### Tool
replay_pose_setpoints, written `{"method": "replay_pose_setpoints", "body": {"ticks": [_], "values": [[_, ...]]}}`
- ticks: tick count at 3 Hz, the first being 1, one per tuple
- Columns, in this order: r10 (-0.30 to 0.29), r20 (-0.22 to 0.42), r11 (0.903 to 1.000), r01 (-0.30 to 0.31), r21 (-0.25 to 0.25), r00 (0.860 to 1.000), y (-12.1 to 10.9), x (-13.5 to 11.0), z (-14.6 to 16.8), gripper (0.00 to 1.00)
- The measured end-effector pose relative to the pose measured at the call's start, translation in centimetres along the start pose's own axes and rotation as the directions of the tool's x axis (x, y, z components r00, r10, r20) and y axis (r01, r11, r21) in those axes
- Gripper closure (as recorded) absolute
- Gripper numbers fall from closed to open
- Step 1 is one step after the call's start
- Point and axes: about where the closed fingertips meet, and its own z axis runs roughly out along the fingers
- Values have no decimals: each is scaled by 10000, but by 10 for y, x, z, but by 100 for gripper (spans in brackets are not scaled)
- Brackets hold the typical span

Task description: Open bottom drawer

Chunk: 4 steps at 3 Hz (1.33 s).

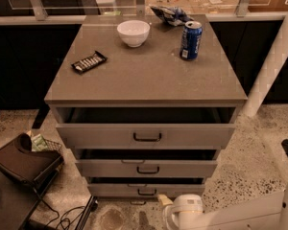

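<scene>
The grey cabinet has three drawers, each pulled out slightly with a dark gap above its front. The bottom drawer [146, 189] is the lowest and narrowest front, with a small dark bar handle [147, 192]. My gripper [165, 203] is at the end of the white arm [216, 217], which comes in from the lower right. It is low over the floor, just below and right of the bottom drawer's handle, with a pale tip pointing at the drawer front. It holds nothing that I can see.
The top drawer [146, 136] and middle drawer [146, 168] stick out above. On the cabinet top are a white bowl [133, 32], a blue can [190, 40], a dark snack bar [89, 62] and a crumpled bag [169, 14]. A black bag [24, 162] and cables lie left; a white post [271, 66] stands right.
</scene>
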Motion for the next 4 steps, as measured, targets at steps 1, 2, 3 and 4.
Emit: {"method": "replay_pose_setpoints", "body": {"ticks": [1,2,3,4], "values": [[-11,-230,9999,8,-114,9997,-2,-3,22,0],[-271,-490,9991,255,-324,9984,-5,-7,51,0],[-601,-507,9970,575,-513,9969,-7,-12,74,0],[-934,-503,9937,899,-665,9944,-12,-17,93,0]]}}
